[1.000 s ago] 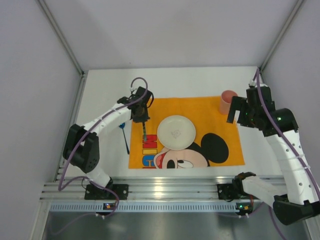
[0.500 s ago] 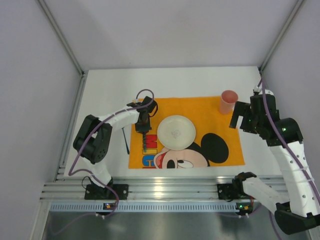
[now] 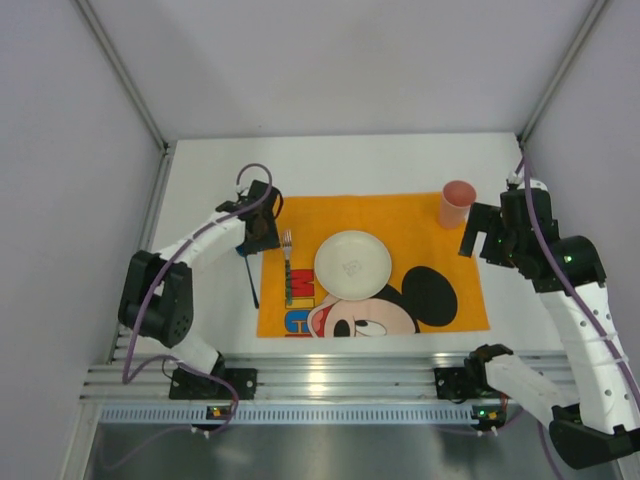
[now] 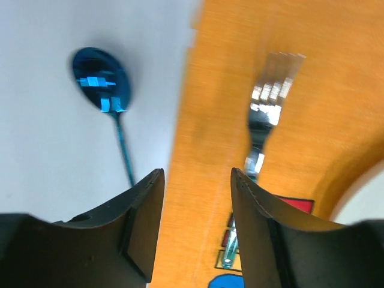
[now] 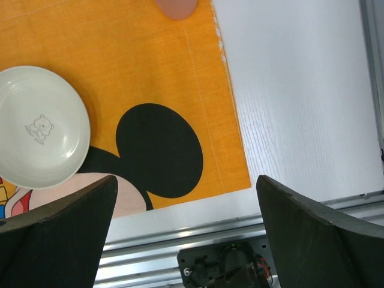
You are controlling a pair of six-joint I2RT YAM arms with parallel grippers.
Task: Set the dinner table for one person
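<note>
Counter [image 3: 350, 160] spreads white and plain across the top view, with an orange mat [image 3: 400, 215] lying flat on its middle. On the mat sit a white plate [image 3: 352, 264], a fork [image 3: 287, 265] just left of the plate with its tines pointing away from the bases, and a pink cup [image 3: 457, 203] upright at the far right corner. A blue spoon [image 3: 248, 275] lies on the bare counter just left of the mat. The left hand [image 3: 258, 232] hangs over the mat's left edge, near the fork's tines and the spoon's bowl. The right hand [image 3: 480, 235] is off the mat's right edge, beside the cup and apart from it, with bare counter under it.

From the left wrist, the left hand [image 4: 197, 177] shows a narrow gap between its fingers [image 4: 141, 222] and holds nothing. Below the gap runs the mat's edge: counter and spoon [image 4: 102, 80] to one side, mat and fork [image 4: 270, 102] to the other. The view is blurred, and a pale curve at the lower right looks like the plate's rim.

From the right wrist, the right hand [image 5: 186, 180] is spread wide and empty. Below it lie the mat's right half, the plate [image 5: 42, 126] and a sliver of the cup [image 5: 176, 7] at the top edge. The counter [image 5: 288, 90] runs as a white strip to the right of the mat, reaching the metal rail [image 5: 240, 240] at the near edge.
</note>
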